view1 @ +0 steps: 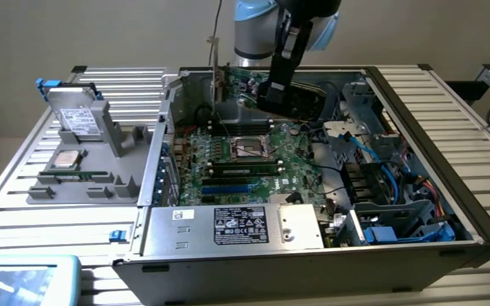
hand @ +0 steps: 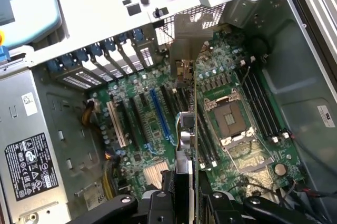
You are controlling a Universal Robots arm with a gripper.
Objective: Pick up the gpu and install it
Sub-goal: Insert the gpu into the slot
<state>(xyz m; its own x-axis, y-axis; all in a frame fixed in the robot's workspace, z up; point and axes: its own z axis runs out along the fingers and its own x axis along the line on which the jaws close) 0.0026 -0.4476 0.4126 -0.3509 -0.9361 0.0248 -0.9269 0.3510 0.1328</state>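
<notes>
Over the motherboard (hand: 152, 129), inside the open case (view1: 296, 280), I have the gripper (hand: 192, 203) clamped on the gpu (hand: 194, 124), which hangs edge-down and, as far as I can judge, isn't seated in any slot. My worry is that its lower edge sits near the CPU socket (hand: 229, 116) — a slight misalignment would grind it into the board — and its metal bracket (hand: 187, 37) could snag the rear wall.

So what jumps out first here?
An open computer case sits in the middle, its green motherboard exposed. Above it the arm's pincer holds the gpu on edge over the board. On the exterior view's left, a grey tray carries a hard drive.
</notes>
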